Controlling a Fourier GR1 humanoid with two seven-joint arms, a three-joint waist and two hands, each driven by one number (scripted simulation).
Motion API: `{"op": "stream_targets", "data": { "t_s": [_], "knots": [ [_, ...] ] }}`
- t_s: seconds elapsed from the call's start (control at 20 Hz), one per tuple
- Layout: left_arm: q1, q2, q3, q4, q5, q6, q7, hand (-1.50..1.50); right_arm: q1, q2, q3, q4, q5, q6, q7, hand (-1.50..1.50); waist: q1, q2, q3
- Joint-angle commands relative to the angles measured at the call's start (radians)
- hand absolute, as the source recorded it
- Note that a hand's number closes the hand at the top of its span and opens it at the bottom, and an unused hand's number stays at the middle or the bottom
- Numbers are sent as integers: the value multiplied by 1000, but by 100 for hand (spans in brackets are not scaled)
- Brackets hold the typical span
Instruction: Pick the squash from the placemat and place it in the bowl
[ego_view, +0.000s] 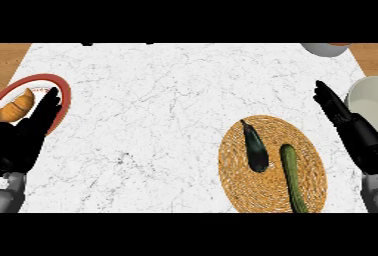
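A long green squash (293, 178) lies on the right half of a round woven placemat (238, 180) at the lower right of the counter. Beside it on the mat's left half lies a dark eggplant (255, 146). A pale bowl (366, 101) sits at the right edge, partly cut off. My right hand (345, 122) stands open with fingers straight up between the placemat and that bowl, touching neither. My left hand (33, 131) rests open at the far left with its fingers up.
A red-rimmed plate (65, 95) holding a croissant (18, 107) sits at the left edge, partly behind my left hand. A second grey bowl (323, 48) shows at the top right corner. White marble counter (155, 115) spreads across the middle.
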Motion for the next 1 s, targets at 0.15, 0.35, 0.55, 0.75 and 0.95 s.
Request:
{"op": "stream_targets", "data": {
  "t_s": [0.15, 0.35, 0.55, 0.75, 0.95],
  "knots": [
    [-51, -162, -50, -35, -28, 54, -34, 0, 176, 59, 123, -138, 29, 33, 65, 150, 16, -25, -6],
    [-27, -230, -66, -38, -3, 86, -61, 0, 233, 1, 33, -107, 334, -249, -19, 150, -50, -40, -9],
    [-5, -262, -76, -52, 2, 95, -74, 0, 375, 292, 26, -162, 127, -360, -299, -150, -30, -34, -1],
    [-18, -307, -120, -59, -26, 98, -82, 0, 545, 329, 59, -234, 157, -380, -539, -150, 0, -27, -4],
    [-51, -320, -96, -1, -48, 84, -110, 0, 652, 282, 71, -452, 267, -433, -423, -150, 13, -23, -6]
  ]
}}
